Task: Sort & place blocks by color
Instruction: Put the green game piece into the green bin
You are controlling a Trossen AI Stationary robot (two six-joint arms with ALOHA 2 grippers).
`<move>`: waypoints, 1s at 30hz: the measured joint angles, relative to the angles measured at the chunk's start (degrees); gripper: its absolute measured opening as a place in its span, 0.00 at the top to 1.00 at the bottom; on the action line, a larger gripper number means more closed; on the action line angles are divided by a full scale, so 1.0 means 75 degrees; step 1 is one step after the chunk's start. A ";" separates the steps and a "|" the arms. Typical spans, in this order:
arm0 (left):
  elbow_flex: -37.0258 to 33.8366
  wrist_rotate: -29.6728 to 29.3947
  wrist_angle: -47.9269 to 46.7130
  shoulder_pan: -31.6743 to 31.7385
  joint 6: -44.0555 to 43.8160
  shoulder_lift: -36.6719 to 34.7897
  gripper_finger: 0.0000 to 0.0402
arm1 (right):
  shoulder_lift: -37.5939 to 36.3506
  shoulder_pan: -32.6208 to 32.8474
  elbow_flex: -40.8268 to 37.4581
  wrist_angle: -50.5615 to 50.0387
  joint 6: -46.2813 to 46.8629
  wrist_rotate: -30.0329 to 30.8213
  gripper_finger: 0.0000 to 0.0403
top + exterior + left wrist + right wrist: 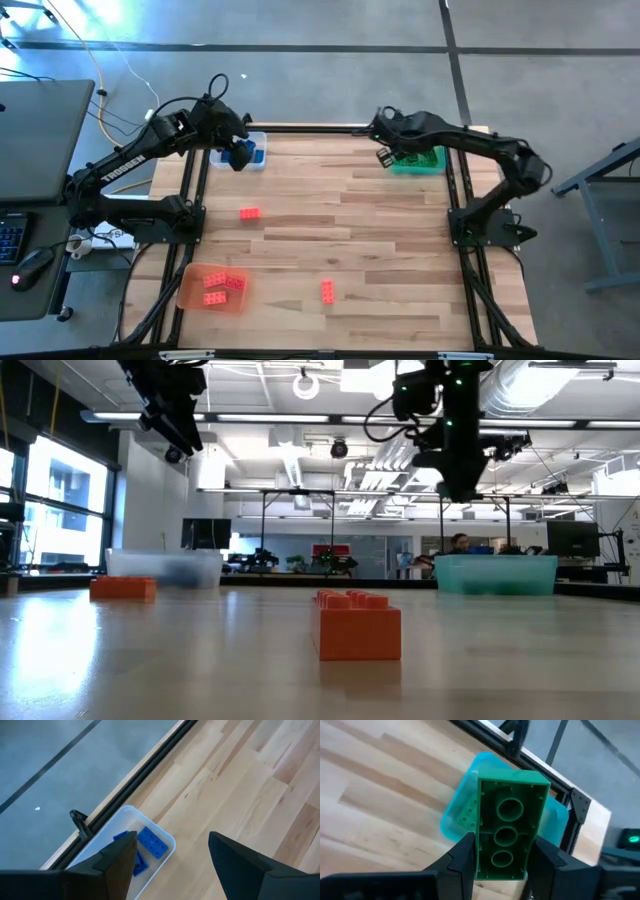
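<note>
My right gripper (504, 844) is shut on a green block (510, 805) above the green tray (456, 820), which stands at the table's far right (420, 165) and has another green block inside it. My left gripper (172, 840) hangs open and empty over the clear tray (165, 837) at the far left (255, 152). Blue blocks (152, 842) lie flat in that tray. One orange-red block (249, 213) rests flat on the table left of centre, and another (327, 291) lies near the front edge. More orange-red blocks (222, 284) lie in the orange tray (190, 295). My right gripper pinches the green block by its two long side walls (481, 845), one finger on each side, with the fingers across its width. The hollow underside with three round tubes (506, 836) faces the wrist camera. The block is lifted clear, above the green tray.
A black frame rail (320, 128) runs along the table's far edge just behind both trays. Bare wood (350, 230) stretches between the trays and the loose blocks. The arm bases stand at the left (165, 215) and right (480, 225) table edges.
</note>
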 joint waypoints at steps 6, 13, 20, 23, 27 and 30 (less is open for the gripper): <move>0.0000 0.0001 0.0000 0.0000 -0.0544 0.0000 0.42 | -0.0808 -0.0671 -0.1537 0.1612 0.0155 -0.0456 0.72; 0.0000 0.0026 -0.0047 -0.0006 -0.1199 0.0000 0.42 | -0.0848 -0.1597 -0.2777 0.3497 -0.0034 -0.0834 0.72; 0.0000 0.0030 -0.0477 -0.0012 -0.1226 0.0000 0.42 | -0.0844 -0.2505 -0.3570 0.4478 -0.0565 -0.1331 0.72; 0.0000 0.0109 -0.0633 -0.0012 -0.1231 0.0000 0.42 | -0.0844 -0.2763 -0.3769 0.4675 -0.0840 -0.1578 0.70; 0.0000 0.0176 -0.0868 -0.0012 -0.1230 0.0000 0.42 | -0.0844 -0.2920 -0.3898 0.4747 -0.0958 -0.1707 0.70; 0.0000 0.0204 -0.1091 -0.0012 -0.1406 0.0000 0.42 | -0.0844 -0.3041 -0.3911 0.4738 -0.1264 -0.2201 0.69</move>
